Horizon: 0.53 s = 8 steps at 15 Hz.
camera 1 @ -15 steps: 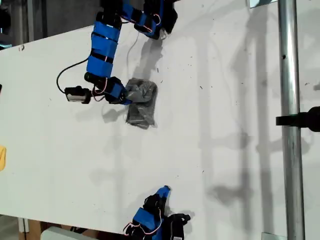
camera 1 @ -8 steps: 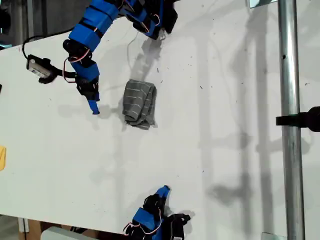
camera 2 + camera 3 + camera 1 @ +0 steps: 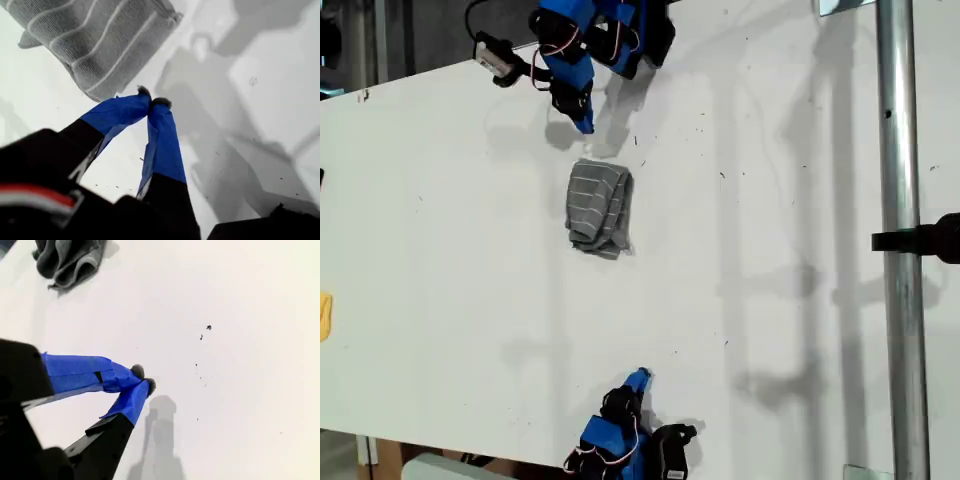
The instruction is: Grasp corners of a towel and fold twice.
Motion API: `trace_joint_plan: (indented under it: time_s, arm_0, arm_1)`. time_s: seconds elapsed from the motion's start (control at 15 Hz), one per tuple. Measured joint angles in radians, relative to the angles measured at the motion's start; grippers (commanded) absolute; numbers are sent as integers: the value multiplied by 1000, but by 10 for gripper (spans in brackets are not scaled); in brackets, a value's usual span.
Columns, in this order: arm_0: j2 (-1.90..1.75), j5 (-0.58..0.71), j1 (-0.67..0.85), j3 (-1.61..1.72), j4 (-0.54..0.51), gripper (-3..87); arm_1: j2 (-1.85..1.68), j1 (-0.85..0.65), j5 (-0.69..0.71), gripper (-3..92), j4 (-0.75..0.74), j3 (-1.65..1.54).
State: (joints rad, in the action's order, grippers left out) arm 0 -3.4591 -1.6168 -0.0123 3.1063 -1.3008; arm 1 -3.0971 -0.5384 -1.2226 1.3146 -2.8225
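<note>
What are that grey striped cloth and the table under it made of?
The towel looks like soft knitted or woven fabric: fine ribbed texture, thin white stripes, limp folds. The table seems a hard, smooth white board, matte, with small dark scuffs; its exact material is unclear.

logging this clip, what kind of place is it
Likely a robotics lab bench: a bare white table, a metal pole by it, my first gripper and my second gripper near a folded towel.
</note>
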Motion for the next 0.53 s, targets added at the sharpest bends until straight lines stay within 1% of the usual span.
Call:
trace_joint_plan:
  time_s: [0.07, 0.13, 0.2, 0.33, 0.53]
  arm_0:
    - [0, 179, 2, 0, 0, -26]
    - [0, 403, 2, 0, 0, -27]
    - [0, 554, -5, 0, 0, -27]
    - [0, 607, -3, 0, 0, -27]
    - [0, 615, -3, 0, 0, -27]
  arm_1:
    - [-137, 3, -129, 40, 58, -69]
    - [-146, 38, -264, 43, 81, -75]
    - [-179, 72, -296, 43, 94, -75]
    - [-192, 81, -285, 43, 100, -77]
    - [-192, 84, -285, 43, 100, -77]
